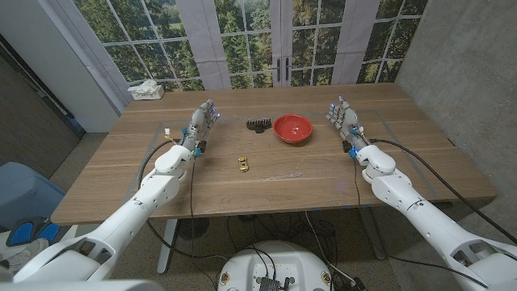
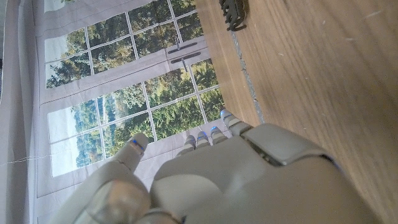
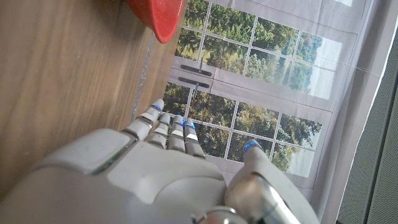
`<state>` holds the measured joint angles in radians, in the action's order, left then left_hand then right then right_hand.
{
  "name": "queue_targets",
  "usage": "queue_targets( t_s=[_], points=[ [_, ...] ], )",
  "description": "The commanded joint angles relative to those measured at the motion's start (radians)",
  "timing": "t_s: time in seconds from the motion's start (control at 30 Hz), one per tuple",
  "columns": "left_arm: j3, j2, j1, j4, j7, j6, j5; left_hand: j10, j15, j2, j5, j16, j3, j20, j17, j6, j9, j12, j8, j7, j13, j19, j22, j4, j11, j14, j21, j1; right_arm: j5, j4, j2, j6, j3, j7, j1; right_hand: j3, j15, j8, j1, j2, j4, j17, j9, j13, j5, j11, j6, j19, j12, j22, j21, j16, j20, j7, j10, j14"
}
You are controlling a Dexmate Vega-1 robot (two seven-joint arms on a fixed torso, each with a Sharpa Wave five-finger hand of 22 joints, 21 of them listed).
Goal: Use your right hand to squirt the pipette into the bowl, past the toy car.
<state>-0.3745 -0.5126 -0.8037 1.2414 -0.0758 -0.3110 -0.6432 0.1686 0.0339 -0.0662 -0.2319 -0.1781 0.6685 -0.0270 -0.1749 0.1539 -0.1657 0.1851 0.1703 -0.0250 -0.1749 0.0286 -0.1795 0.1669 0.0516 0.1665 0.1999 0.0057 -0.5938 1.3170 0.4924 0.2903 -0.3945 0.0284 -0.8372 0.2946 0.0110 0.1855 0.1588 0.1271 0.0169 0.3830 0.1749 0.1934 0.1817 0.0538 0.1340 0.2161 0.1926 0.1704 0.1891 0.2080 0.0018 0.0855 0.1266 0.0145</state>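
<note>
From the head view, the red bowl (image 1: pixel 292 128) sits toward the far middle of the wooden table (image 1: pixel 266 182), with a small black toothed thing (image 1: pixel 258 125) just beside it on its left and the little yellow toy car (image 1: pixel 243 162) nearer the robot, well apart from both. No pipette can be made out here; it may be too small or clear to tell, so where to grip it is a guess: likely light, soft at the bulb and slippery, best pinched at the bulb. The bowl looks stiff and light and could slide on the smooth wood if nudged. The right hand (image 1: pixel 345 120) stands to the right of the bowl, fingers straight and close together, holding nothing; the left hand (image 1: pixel 202 121) stands the same way on the other side. A tissue box (image 1: pixel 146 90) sits at the far left corner, with tall windows and trees behind. In the left wrist view, the left hand (image 2: pixel 217 180) reaches toward the windows, empty, the black toothed thing (image 2: pixel 234 12) beyond it. In the right wrist view, the right hand (image 3: pixel 174 168) is empty too, the bowl (image 3: pixel 163 17) close ahead of its fingertips.
</note>
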Motion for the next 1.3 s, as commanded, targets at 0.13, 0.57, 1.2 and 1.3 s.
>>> queue_targets(
  t_s=[0.13,0.57,1.2,1.3],
  points=[
    [-0.007,-0.002,0.028,-0.044,-0.035,-0.015,0.01,0.057,0.006,-0.09,-0.005,-0.004,0.005,-0.001,-0.005,0.009,-0.004,0.007,0.007,0.001,-0.004,0.009,-0.001,0.001,0.002,0.04,0.004,0.002,0.135,0.028,-0.002,0.062,-0.015,0.126,-0.012,0.006,-0.005,0.01,0.009,-0.01,-0.006,-0.002,0.004,0.001,0.007,0.003,0.022,0.012,0.011,0.003,0.009,0.007,-0.003,-0.003,0.021,0.02],
    [-0.01,-0.005,0.033,-0.045,-0.038,-0.002,0.01,0.058,0.005,-0.088,-0.006,-0.004,0.003,0.001,-0.004,0.01,-0.004,0.007,0.007,0.0,-0.004,0.01,-0.001,-0.001,0.002,0.04,0.004,0.003,0.164,0.042,-0.01,0.056,-0.01,0.184,-0.028,0.028,0.029,0.021,0.05,-0.001,-0.048,-0.025,0.005,0.001,0.003,0.007,0.074,0.052,0.022,0.005,0.021,0.018,0.042,0.005,0.072,0.071],
    [-0.027,0.019,0.077,-0.109,-0.093,-0.008,0.004,0.044,0.002,-0.084,-0.008,-0.006,0.0,0.017,-0.002,-0.005,-0.005,0.011,0.012,0.0,-0.003,-0.004,-0.001,-0.008,0.0,0.029,0.009,0.006,0.354,0.189,0.065,-0.052,-0.023,0.33,-0.068,0.073,0.032,0.027,0.149,-0.01,-0.148,-0.039,0.007,0.004,0.017,-0.005,0.125,0.099,0.02,0.011,0.031,0.045,0.113,-0.042,0.102,0.151],
    [-0.028,0.021,0.079,-0.109,-0.095,-0.009,0.004,0.042,-0.004,-0.083,-0.008,-0.007,-0.001,0.021,-0.002,-0.007,-0.005,0.012,0.013,0.0,-0.003,-0.008,-0.001,-0.009,0.001,0.025,0.01,0.007,0.373,0.219,0.083,-0.078,-0.023,0.337,-0.078,0.075,0.03,0.026,0.153,-0.01,-0.151,-0.038,0.008,0.004,0.017,-0.006,0.126,0.1,0.02,0.011,0.031,0.047,0.113,-0.042,0.103,0.156]
  ],
)
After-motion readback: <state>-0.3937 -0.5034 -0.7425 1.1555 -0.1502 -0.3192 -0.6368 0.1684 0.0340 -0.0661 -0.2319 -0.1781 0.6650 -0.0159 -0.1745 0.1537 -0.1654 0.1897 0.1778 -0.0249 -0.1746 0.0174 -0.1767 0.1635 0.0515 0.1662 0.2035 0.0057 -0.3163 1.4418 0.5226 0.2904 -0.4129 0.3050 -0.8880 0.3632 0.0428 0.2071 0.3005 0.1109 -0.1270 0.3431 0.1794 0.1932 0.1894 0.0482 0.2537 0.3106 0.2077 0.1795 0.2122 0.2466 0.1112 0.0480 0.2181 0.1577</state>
